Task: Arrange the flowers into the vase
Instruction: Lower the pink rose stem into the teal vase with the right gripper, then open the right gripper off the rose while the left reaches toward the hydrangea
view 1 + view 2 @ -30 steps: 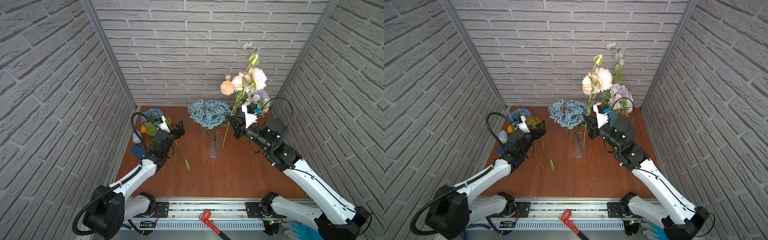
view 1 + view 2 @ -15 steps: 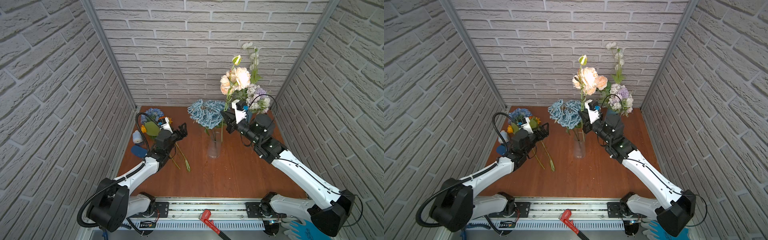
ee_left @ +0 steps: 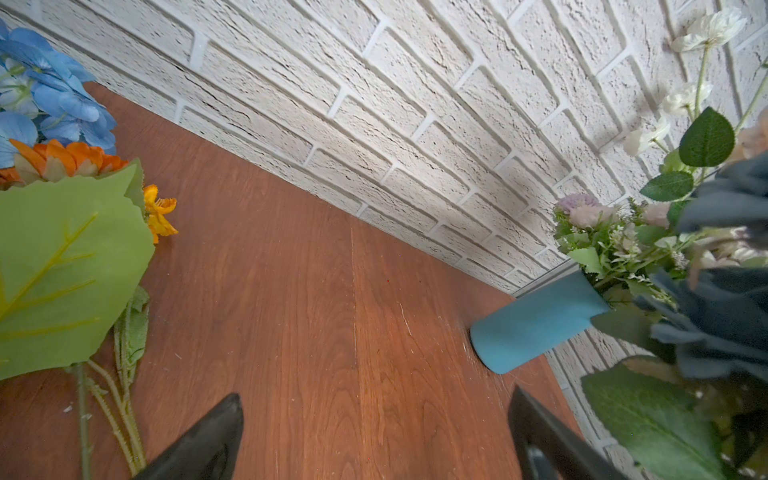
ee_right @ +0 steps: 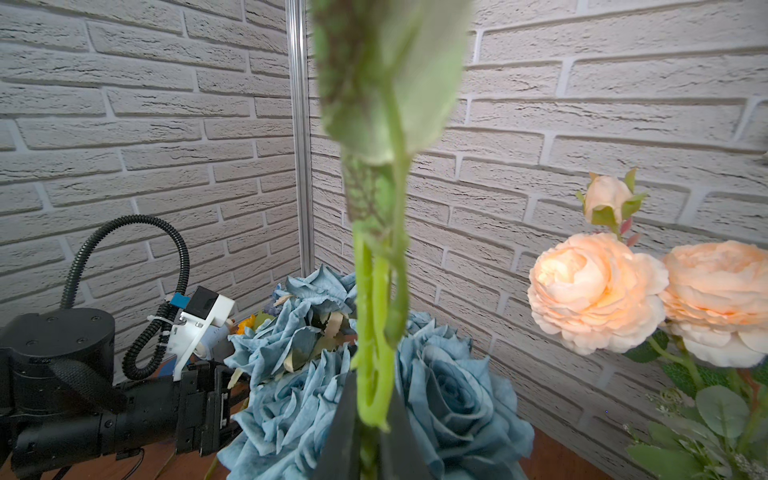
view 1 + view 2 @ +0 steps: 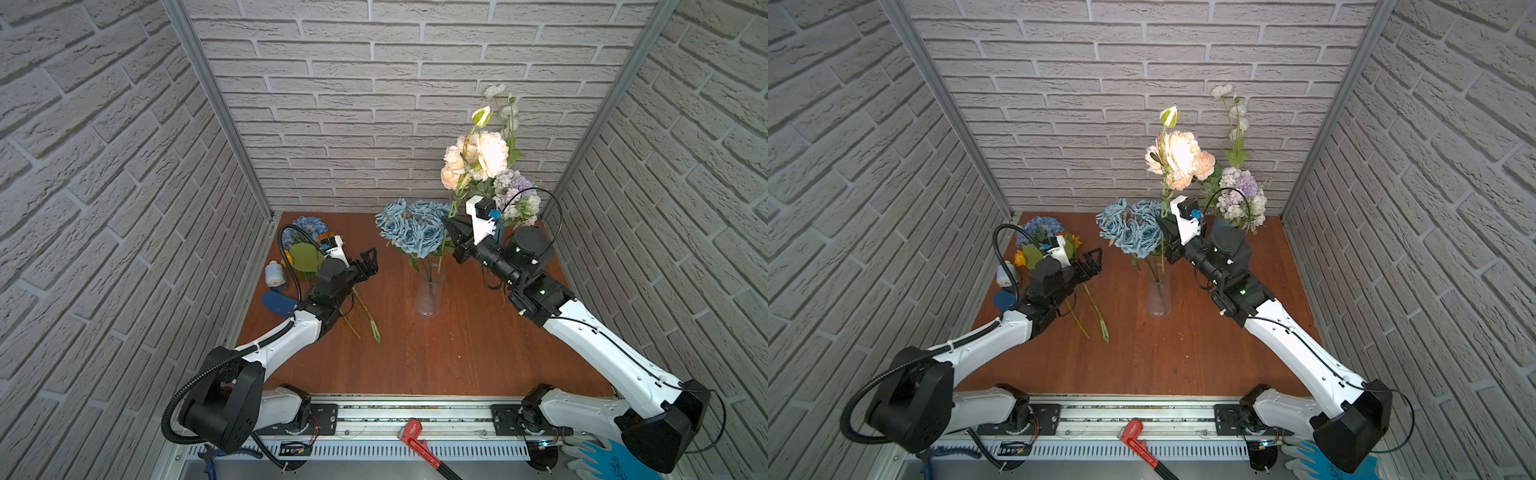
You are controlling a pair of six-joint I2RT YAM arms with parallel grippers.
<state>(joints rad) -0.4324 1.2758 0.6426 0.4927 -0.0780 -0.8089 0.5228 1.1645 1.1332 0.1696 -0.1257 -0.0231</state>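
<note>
A clear glass vase (image 5: 430, 293) (image 5: 1158, 297) stands mid-table holding dusty-blue roses (image 5: 411, 230) (image 5: 1133, 230) (image 4: 453, 399). My right gripper (image 5: 454, 226) (image 5: 1165, 228) (image 4: 374, 436) is shut on the green stem (image 4: 374, 332) of the cream-peach roses (image 5: 480, 156) (image 5: 1179, 156) (image 4: 594, 291), held upright just above the vase. The stem's lower end hangs at the vase mouth; whether it is inside I cannot tell. My left gripper (image 5: 368, 262) (image 5: 1094, 259) (image 3: 374, 399) hovers open and empty beside a blue hydrangea (image 5: 309, 226) (image 5: 1040, 226) (image 3: 50, 95) and an orange sunflower (image 3: 66, 156) lying at the left.
A blue vase (image 3: 536, 324) in the back right corner holds lilac-white clusters (image 5: 515, 195) (image 5: 1241, 195) and tall white buds (image 5: 1235, 112). Loose green stems (image 5: 365, 311) (image 5: 1096, 311) lie under my left arm. A white spool (image 5: 273, 274) and a blue disc (image 5: 276, 303) sit by the left wall.
My right arm has carried the cream-peach roses slightly leftward. The left gripper has shifted slightly and stays open.
</note>
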